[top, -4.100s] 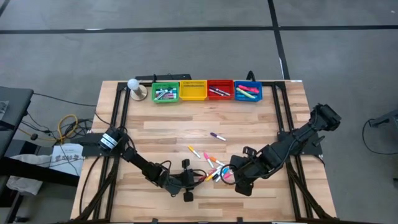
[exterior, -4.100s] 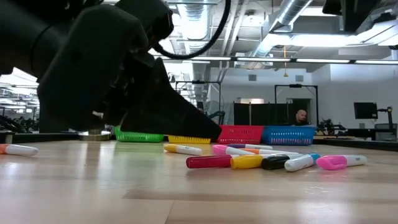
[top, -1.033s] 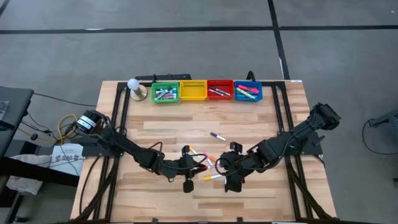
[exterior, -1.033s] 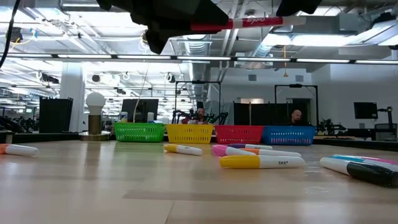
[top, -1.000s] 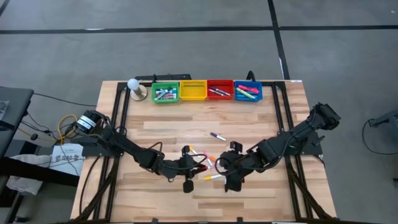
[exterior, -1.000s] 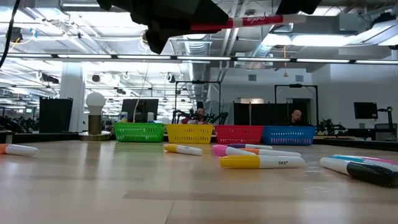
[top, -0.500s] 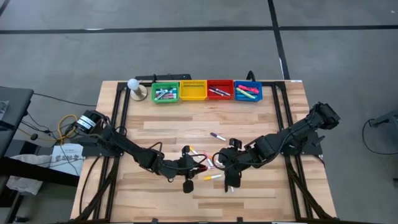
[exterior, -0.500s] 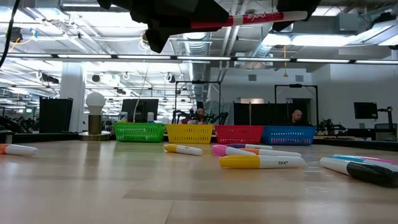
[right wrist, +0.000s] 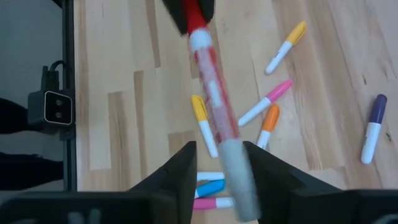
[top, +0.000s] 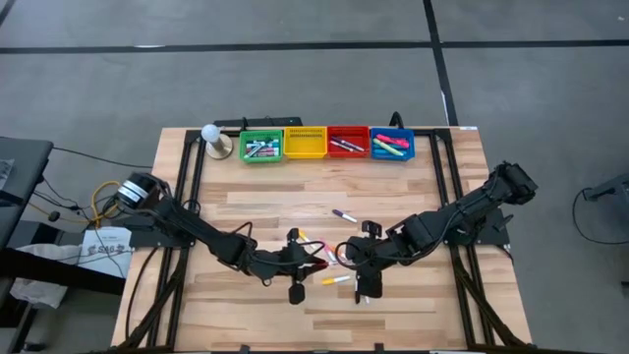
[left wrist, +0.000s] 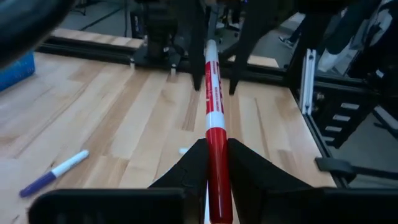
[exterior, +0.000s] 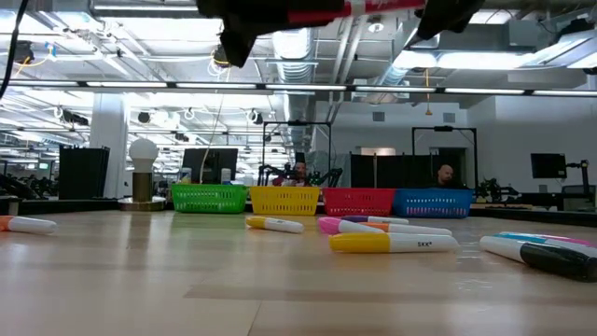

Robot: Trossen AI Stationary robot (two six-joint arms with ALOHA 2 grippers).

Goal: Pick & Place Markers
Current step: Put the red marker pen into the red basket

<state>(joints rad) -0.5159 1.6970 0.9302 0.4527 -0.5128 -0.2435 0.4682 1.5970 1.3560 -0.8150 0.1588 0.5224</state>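
Observation:
A red-capped marker with a white barrel (left wrist: 211,93) hangs in the air above the table's middle, high in the low view (exterior: 359,9). My left gripper (top: 316,262) is shut on its red end. My right gripper (top: 345,258) is open. Its fingers stand on either side of the marker's white free end (right wrist: 239,180), and the left wrist view shows a gap on both sides. More markers lie flat on the table below: yellow (top: 336,280), pink and orange (right wrist: 267,124), purple (top: 344,214). My left gripper pinches the marker's red cap end (left wrist: 215,163) between its two fingers. The fingers come level from the table's left and lie along the marker. The marker sticks straight out past the fingertips toward my right gripper, about level and lifted clear of the table.
Four small bins stand in a row at the far edge: green (top: 260,147), yellow (top: 305,144), red (top: 348,142), blue (top: 392,145), some with markers in them. A white bulb on a base (top: 213,138) stands left of them. A lone marker (exterior: 28,225) lies apart.
My right gripper has moved toward the table's left, up to the held marker, so that the marker's white end now lies between its open fingers. My left gripper has taken hold of the marker and has risen well clear of the table with it.

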